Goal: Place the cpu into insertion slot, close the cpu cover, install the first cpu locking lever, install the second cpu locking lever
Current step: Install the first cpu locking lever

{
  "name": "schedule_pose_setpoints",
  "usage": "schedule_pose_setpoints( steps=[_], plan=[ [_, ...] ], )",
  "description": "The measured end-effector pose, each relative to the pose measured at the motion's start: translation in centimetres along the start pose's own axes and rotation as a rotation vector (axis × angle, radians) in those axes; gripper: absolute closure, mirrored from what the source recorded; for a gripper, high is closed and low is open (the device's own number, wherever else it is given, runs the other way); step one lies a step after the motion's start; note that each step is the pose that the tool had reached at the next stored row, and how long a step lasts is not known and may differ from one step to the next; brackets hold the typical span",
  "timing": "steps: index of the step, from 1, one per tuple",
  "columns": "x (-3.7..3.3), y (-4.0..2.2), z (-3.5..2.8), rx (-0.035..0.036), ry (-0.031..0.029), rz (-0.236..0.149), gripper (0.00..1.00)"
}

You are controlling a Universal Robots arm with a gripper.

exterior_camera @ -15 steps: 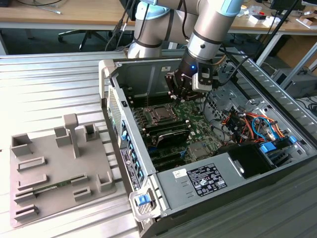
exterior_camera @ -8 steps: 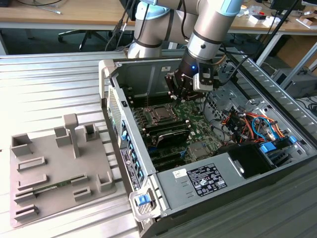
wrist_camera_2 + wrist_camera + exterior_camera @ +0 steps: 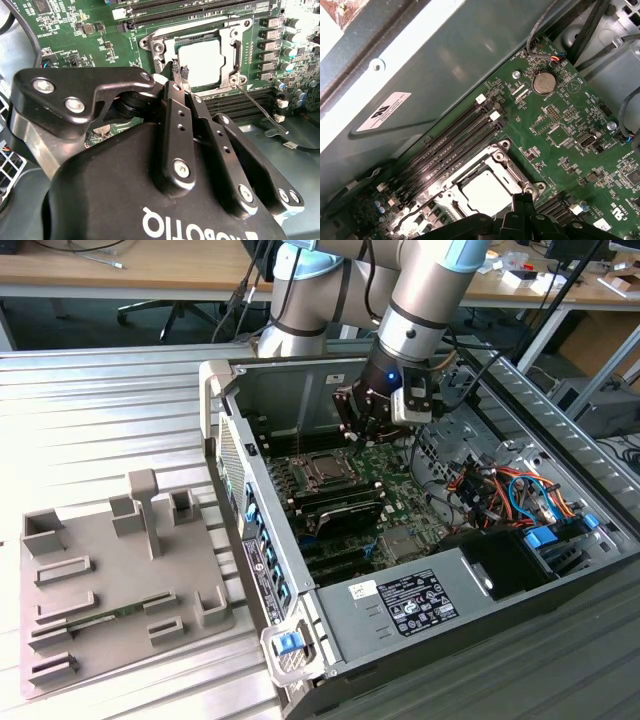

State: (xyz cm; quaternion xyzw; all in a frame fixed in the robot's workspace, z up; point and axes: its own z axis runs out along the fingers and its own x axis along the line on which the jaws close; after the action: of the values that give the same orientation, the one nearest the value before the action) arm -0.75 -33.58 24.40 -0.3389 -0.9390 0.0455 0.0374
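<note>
The cpu [image 3: 199, 62] lies flat in the insertion slot on the green motherboard, its silver-grey top showing through the window of the cpu cover [image 3: 231, 50]. The cover lies down around it. A thin metal locking lever [image 3: 261, 108] sticks out slantwise from one corner of the socket. My gripper [image 3: 178, 80] hangs just above the socket's edge, fingers together with nothing between them. In the first wrist view the cpu [image 3: 482, 190] and cover [image 3: 506, 162] sit just beyond the gripper [image 3: 522, 199]. In the exterior view the gripper [image 3: 352, 435] hovers to the right of the socket [image 3: 322, 468].
Memory slots [image 3: 452, 137] run beside the socket, near the case wall [image 3: 420, 65]. A black expansion card stands in front of the socket. Orange and blue cables [image 3: 505, 490] fill the case's right part. A grey fixture tray [image 3: 110, 580] lies outside, on the exterior view's left.
</note>
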Motion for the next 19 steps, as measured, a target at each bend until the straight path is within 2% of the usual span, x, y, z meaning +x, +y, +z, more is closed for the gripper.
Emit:
schedule_pose_setpoints(
  steps=[19],
  plan=[
    [-0.01, 0.01, 0.00, 0.0023, -0.0067, -0.059, 0.89]
  ],
)
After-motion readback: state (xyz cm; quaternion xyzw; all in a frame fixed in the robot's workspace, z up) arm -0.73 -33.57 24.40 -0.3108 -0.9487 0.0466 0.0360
